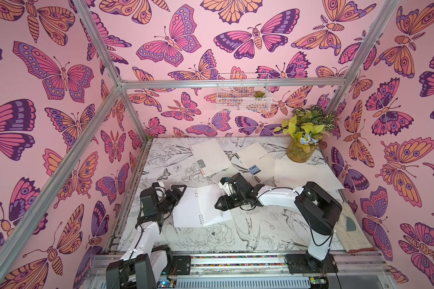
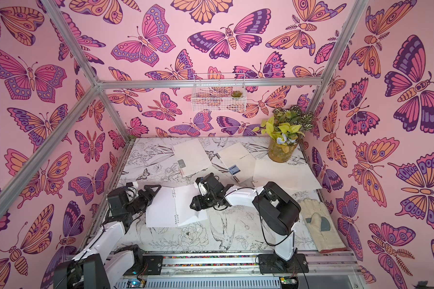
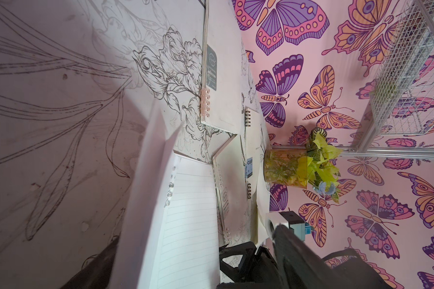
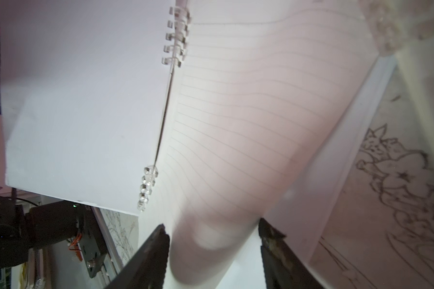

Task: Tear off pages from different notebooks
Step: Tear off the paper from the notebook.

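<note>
Straddling a bulged lined page of the open notebook, the right end effector stands unclenched.

Cream notebooks lie on a black-and-white floral table, pink butterfly walls.

Both top views look down from high above my base onto the whole table — nearly the same picture. My left wrist camera looks low across the table toward the plant at the wall. My right wrist camera is very near the open notebook — also visible in both top views.
</note>
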